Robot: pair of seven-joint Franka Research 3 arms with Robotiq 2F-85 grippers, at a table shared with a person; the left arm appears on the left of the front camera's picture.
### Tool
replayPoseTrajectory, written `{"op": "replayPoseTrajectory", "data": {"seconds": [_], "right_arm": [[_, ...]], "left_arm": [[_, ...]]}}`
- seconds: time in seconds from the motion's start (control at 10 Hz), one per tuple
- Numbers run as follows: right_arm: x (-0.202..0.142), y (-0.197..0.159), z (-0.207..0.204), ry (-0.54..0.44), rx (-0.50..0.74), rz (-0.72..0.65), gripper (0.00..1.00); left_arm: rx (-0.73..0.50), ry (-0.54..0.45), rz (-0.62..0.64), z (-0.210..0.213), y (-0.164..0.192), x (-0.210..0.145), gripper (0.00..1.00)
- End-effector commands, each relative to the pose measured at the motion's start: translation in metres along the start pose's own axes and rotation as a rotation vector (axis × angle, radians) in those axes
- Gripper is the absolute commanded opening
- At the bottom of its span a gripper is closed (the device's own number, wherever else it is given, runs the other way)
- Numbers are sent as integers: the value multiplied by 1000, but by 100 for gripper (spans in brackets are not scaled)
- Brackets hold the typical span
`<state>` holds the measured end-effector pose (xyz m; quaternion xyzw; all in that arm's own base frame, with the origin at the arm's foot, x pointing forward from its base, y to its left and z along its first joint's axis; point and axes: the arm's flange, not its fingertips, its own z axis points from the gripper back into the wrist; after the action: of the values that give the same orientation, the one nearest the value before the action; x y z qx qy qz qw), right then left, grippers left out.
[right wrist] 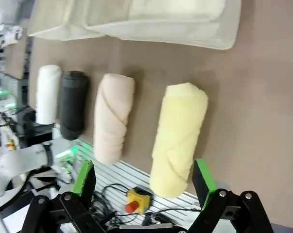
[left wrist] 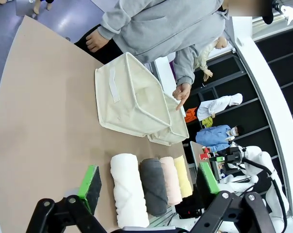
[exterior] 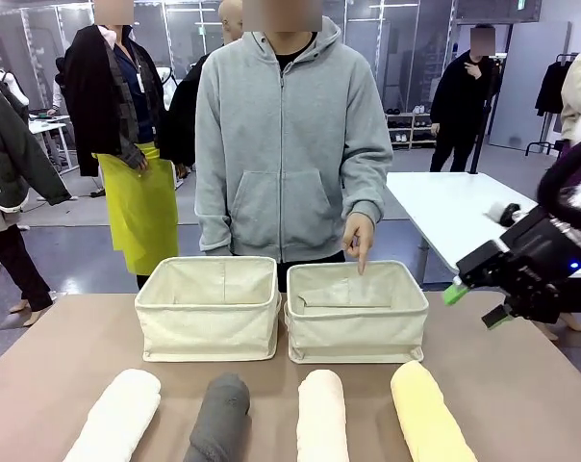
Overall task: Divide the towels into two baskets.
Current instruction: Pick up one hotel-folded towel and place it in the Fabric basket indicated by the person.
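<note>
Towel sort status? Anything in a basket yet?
Done: nothing. The left basket and right basket hold no towel.
In hand: nothing. The left gripper and right gripper are open, the right one poised above the pale yellow towel. The person's hand points into the right basket.
Left: all four. The white towel, dark grey towel, cream towel and the yellow one lie in a row on the table.

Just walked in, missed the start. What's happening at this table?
A white towel, a dark grey towel, a cream towel and a pale yellow towel lie rolled in a row at the table's near edge. Behind them stand the left basket and the right basket, no towel in either. A person's hand points into the right basket. Both claws are open and empty: the right claw faces the pale yellow towel, the left claw faces the row.
</note>
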<state>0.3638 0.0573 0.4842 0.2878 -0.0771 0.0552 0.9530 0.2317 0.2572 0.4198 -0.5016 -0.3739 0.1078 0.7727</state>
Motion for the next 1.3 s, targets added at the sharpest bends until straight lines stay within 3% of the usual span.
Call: {"op": "replayPoseTrajectory", "data": {"seconds": [0.0,0.4,0.6,0.9,1.2], "right_arm": [[0,9,-31,26,-177,-24,100],[-6,6,-96,55,-313,-82,100],[-1,2,-123,75,-350,-48,100],[7,4,-153,67,-367,-54,100],[5,-1,-169,121,-419,-50,100]], "left_arm": [[-11,-3,-2,1,-1,1,100],[-11,-3,-2,1,-1,1,100],[-11,-3,-2,1,-1,1,100],[-11,-3,-2,1,-1,1,100],[-11,-3,-2,1,-1,1,100]]}}
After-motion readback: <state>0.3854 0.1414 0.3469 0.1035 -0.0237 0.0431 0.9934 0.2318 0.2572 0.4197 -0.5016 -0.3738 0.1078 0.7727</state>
